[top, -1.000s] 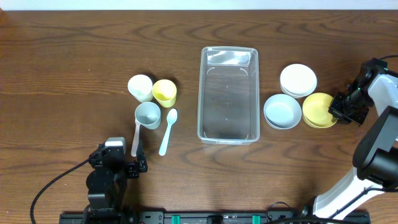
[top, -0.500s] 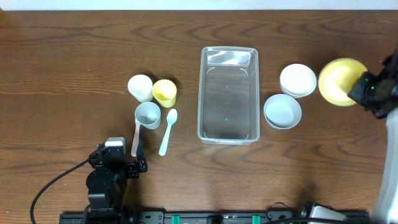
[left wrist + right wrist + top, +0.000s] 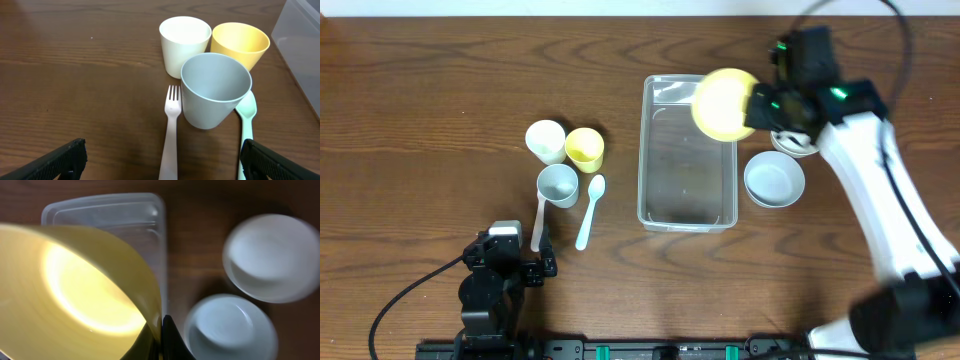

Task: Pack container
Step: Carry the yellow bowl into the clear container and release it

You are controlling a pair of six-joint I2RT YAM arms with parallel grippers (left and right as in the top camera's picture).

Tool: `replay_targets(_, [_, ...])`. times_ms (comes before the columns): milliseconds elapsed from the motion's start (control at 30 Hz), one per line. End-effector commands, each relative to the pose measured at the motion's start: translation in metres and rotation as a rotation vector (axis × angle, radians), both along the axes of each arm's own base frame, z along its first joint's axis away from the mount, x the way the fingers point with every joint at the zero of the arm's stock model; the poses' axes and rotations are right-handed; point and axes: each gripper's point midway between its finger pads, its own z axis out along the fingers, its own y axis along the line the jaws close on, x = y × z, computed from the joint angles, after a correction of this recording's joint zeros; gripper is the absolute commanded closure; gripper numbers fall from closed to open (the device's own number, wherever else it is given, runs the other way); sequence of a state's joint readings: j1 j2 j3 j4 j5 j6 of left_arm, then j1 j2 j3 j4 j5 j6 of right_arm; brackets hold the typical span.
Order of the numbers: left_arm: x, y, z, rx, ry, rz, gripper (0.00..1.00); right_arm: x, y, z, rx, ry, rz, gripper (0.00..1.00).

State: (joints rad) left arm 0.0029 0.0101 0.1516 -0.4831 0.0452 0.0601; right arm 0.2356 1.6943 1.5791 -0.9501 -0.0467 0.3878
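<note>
**One bowl in the air over the container**

I see the right gripper (image 3: 765, 105) pinched onto the rim of a round yellow plastic bowl (image 3: 724, 104). The right wrist view has both fingertips closed on that rim edge. From overhead the yellow bowl overlaps the far right corner of the clear rectangular plastic container (image 3: 686, 165), hollow side up. I can't tell its height above the rim.

The container sits upright mid-table on the dark wooden table (image 3: 420, 100).

A pale blue round bowl (image 3: 774, 179) sits just beside the container's right wall. Behind it is a round white bowl (image 3: 800, 146), mostly hidden under the arm from overhead. The wrist view shows both, near each other.

The left gripper (image 3: 542, 266) sits low at the near edge, fingers (image 3: 60, 160) spread wide, gripping nothing.

Ahead of it:
- A white plastic cup (image 3: 546, 140) and a yellow plastic cup (image 3: 585, 149) stand side by side.
- A grey-blue plastic cup (image 3: 558, 185) stands just in front of them.
- A white plastic fork (image 3: 537, 222) lies left of the grey-blue cup.
- A pale mint plastic spoon (image 3: 590, 210) lies on its right.
</note>
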Motion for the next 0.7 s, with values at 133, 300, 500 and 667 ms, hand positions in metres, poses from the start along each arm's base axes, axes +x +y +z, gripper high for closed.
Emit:
replay_targets(133, [-0.001,0.0,-0.003,0.007,0.006,-0.004,0.02,0.051,0.058,-0.035,0.025,0.068,0.075,0.99])
replay_targets(300, [-0.001,0.0,-0.003,0.007,0.006,-0.004,0.02,0.057,0.069,-0.076,0.032,0.151,0.05,0.99])
replay_targets(500, [-0.001,0.0,-0.003,0.007,0.006,-0.004,0.02,0.065,0.072,-0.106,0.023,0.18,0.059,0.97])
replay_targets(667, [-0.001,0.0,-0.003,0.007,0.006,-0.004,0.02,0.073,0.075,-0.084,0.031,0.108,0.11,0.92])
